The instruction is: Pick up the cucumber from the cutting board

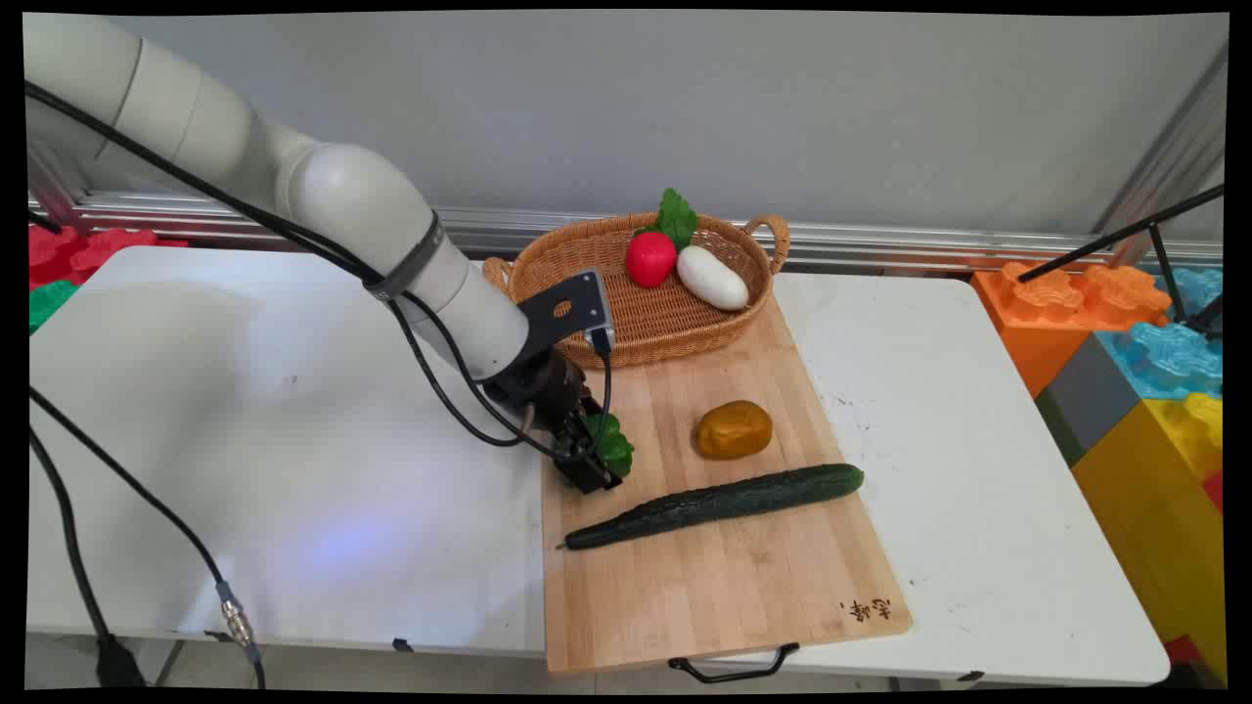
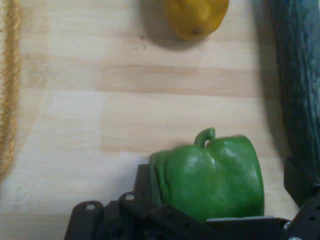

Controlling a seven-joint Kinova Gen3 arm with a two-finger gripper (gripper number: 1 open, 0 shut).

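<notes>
Pincer (image 1: pixel 599 460) astride green pepper (image 2: pixel 210 175) on board (image 1: pixel 724 577), fingers w/ pepper btwn.

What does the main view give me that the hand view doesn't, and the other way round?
Only the main view shows the wicker basket's contents, a red radish and a white vegetable, plus the whole cutting board and the cucumber's full length. Only the hand view shows the green pepper's stem and the gripper closely framing that pepper. Both show the green pepper, yellow-brown oval item and cucumber on the board.
</notes>
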